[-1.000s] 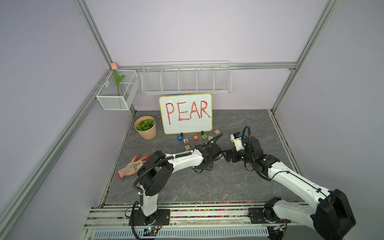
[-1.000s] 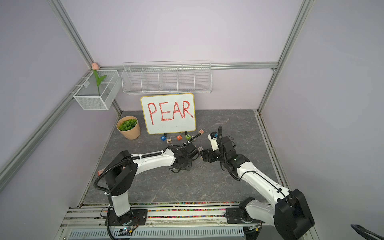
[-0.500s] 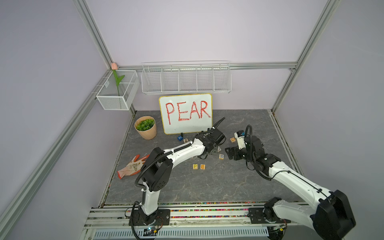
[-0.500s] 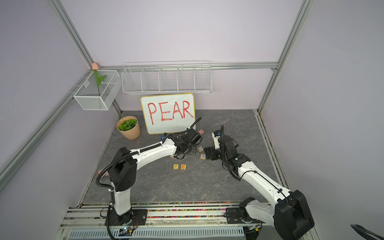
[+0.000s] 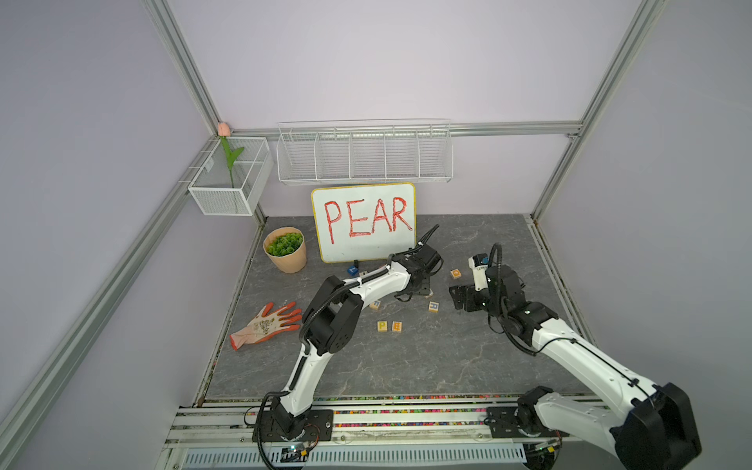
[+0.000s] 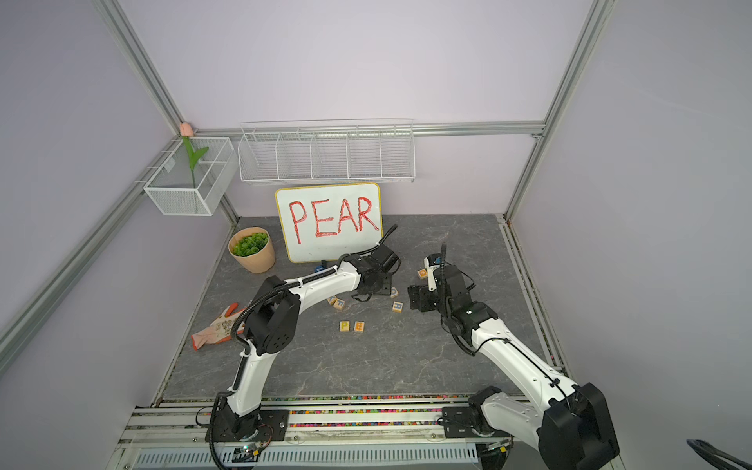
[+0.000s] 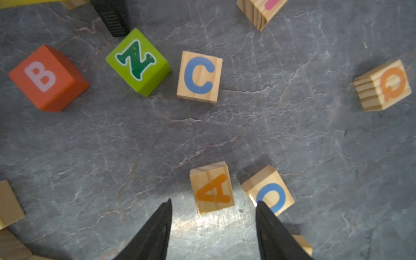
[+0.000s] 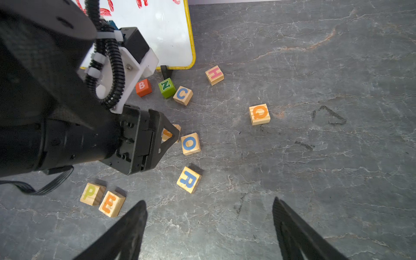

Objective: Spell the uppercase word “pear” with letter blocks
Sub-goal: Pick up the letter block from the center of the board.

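So P block [image 8: 92, 193] and E block [image 8: 111, 203] are already down right next to each other on the tabletop [image 5: 407, 366], the E a bit skewed, which means we're on the A now, I'd say. The left gripper [image 7: 213, 201] hangs right over the A block [image 7: 211, 186], jaws apart with nothing in them, and in the left wrist view the block sits just ahead of the gap between the tips. The annoying bit is the O block [image 7: 269, 194] parked just beside the A, with one fingertip looking like it's over its corner. My guess is the next move needs a clean drop so the jaws close on the A's flat sides only, then a carry to the free side of the E. R block [image 8: 189, 179] waits on its own, near the pair but apart from it. The right gripper [image 8: 209, 200] hovers with jaws wide, empty. The blocks are pale wood with visible grain, crisp square edges and glossy printed letters, so they should be easy to pinch. The tabletop is dark grey, slate-looking, veined and slightly shiny. The whiteboard [image 5: 364, 221] at the back reads PEAR in red.
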Robot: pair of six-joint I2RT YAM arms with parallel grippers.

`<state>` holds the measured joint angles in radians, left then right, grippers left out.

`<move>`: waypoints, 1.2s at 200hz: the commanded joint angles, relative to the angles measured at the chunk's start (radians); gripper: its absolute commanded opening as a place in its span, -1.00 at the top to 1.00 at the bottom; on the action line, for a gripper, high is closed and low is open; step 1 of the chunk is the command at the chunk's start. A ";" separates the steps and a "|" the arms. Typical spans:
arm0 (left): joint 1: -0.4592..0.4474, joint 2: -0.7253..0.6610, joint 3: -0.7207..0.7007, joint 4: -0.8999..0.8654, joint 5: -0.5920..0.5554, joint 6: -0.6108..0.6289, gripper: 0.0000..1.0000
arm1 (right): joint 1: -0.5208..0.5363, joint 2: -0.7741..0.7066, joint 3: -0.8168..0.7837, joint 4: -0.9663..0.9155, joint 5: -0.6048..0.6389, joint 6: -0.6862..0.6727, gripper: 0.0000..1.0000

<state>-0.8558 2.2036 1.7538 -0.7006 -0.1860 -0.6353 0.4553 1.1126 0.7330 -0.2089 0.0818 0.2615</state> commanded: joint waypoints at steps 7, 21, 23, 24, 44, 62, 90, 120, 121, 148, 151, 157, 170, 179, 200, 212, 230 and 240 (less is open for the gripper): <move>-0.003 0.047 0.046 -0.022 -0.035 -0.017 -0.17 | -0.010 -0.005 -0.004 -0.003 0.000 0.001 -0.78; -0.002 0.056 0.049 -0.021 -0.053 -0.022 -0.17 | -0.010 -0.005 -0.004 -0.003 -0.001 -0.001 -0.78; -0.002 0.057 0.049 -0.021 -0.056 -0.023 -0.16 | -0.011 -0.004 -0.004 -0.003 -0.001 -0.001 -0.78; -0.003 0.057 0.049 -0.020 -0.057 -0.024 -0.16 | -0.011 -0.004 -0.004 -0.003 -0.001 -0.001 -0.78; -0.003 0.071 0.053 -0.015 -0.072 -0.030 -0.14 | -0.013 -0.004 -0.004 -0.004 -0.002 -0.001 -0.78; -0.003 0.085 0.053 -0.010 -0.073 -0.032 -0.09 | -0.013 -0.004 -0.004 -0.004 -0.001 0.000 -0.78; -0.002 0.103 0.058 -0.014 -0.066 -0.031 0.02 | -0.014 -0.004 -0.006 -0.005 0.002 0.003 -0.78; -0.002 0.099 0.052 -0.016 -0.072 -0.020 0.16 | -0.014 -0.001 -0.007 -0.002 0.003 0.008 -0.78; -0.001 0.098 0.051 -0.016 -0.072 -0.020 0.16 | -0.014 -0.001 -0.007 -0.001 0.003 0.008 -0.78; -0.004 0.067 0.015 0.000 -0.063 0.058 0.34 | -0.015 0.011 -0.006 0.002 -0.002 0.012 -0.78; -0.006 0.061 0.009 0.001 -0.063 0.071 0.36 | -0.015 0.013 -0.007 0.002 -0.003 0.012 -0.78; -0.009 0.045 -0.012 0.005 -0.064 0.103 0.38 | -0.014 0.013 -0.007 0.002 -0.004 0.013 -0.78; -0.016 0.006 -0.067 0.020 -0.069 0.176 0.42 | -0.015 0.013 -0.009 0.005 -0.005 0.014 -0.79; -0.022 -0.028 -0.114 0.030 -0.064 0.225 0.43 | -0.014 0.013 -0.009 0.005 -0.004 0.012 -0.79; -0.029 -0.116 -0.231 0.061 -0.027 0.322 0.44 | -0.016 0.006 -0.010 0.005 0.003 0.012 -0.79; -0.032 -0.166 -0.303 0.088 0.024 0.375 0.44 | -0.016 0.000 -0.012 0.006 0.007 0.015 -0.79; -0.043 -0.224 -0.383 0.110 0.106 0.447 0.43 | -0.015 -0.004 -0.014 0.005 0.010 0.013 -0.79; -0.055 -0.240 -0.407 0.105 0.121 0.476 0.43 | -0.015 -0.007 -0.014 0.003 0.012 0.014 -0.79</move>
<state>-0.8898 2.0186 1.4014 -0.6231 -0.1596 -0.3042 0.4454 1.1194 0.7326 -0.2089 0.0826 0.2657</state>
